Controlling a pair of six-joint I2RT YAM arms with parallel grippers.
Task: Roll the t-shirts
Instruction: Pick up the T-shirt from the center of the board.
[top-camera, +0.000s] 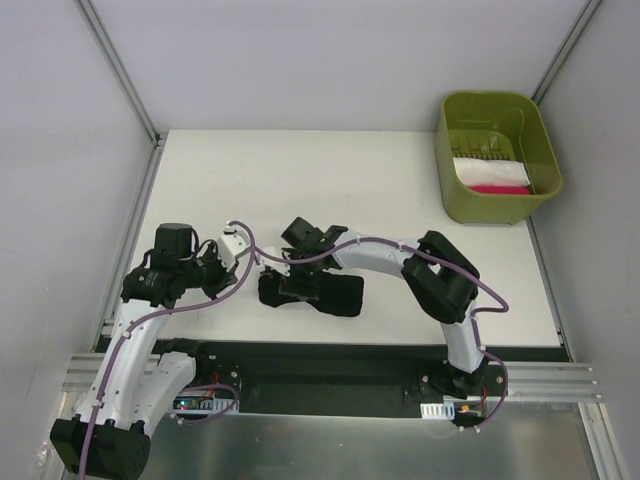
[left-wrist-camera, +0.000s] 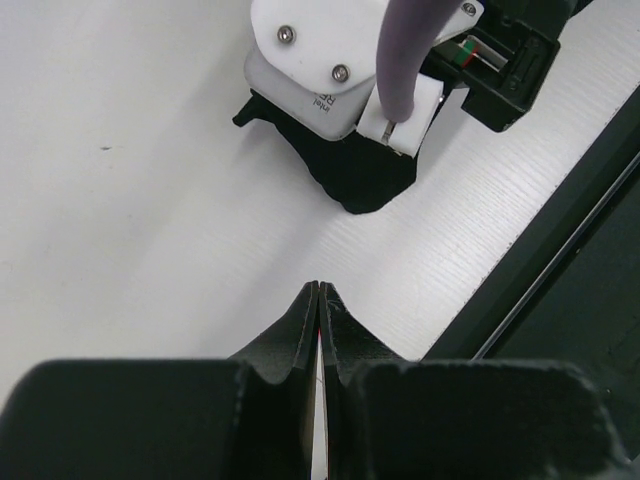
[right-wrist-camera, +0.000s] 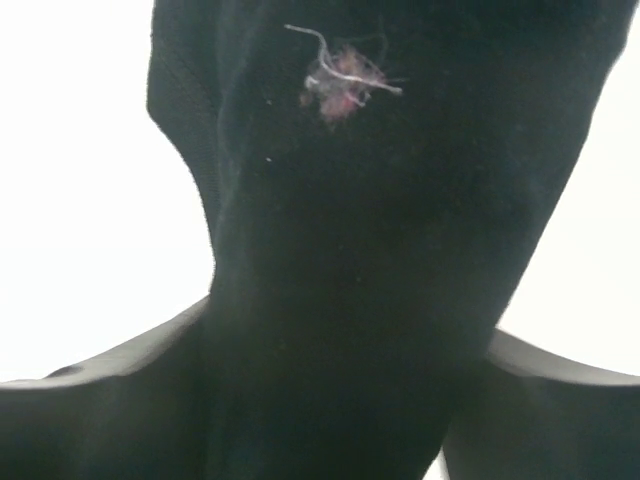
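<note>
The black t-shirt (top-camera: 318, 293) lies bunched in a thick roll near the table's front edge. My right gripper (top-camera: 292, 272) is down on its left part and closing on the cloth. In the right wrist view black fabric (right-wrist-camera: 380, 180) fills the middle between the open fingers; a small tuft of pink and white lint (right-wrist-camera: 340, 78) sits on it. My left gripper (top-camera: 238, 256) is shut and empty, just left of the shirt. In the left wrist view its fingertips (left-wrist-camera: 320, 290) meet above bare table, with a corner of the shirt (left-wrist-camera: 362, 178) beyond, under the right arm's white wrist housing (left-wrist-camera: 330, 60).
An olive-green bin (top-camera: 446, 170) stands at the table's back right corner with white and pink folded cloth (top-camera: 490, 176) inside. A black rail (left-wrist-camera: 560, 260) runs along the front edge. White walls close the left, back and right sides.
</note>
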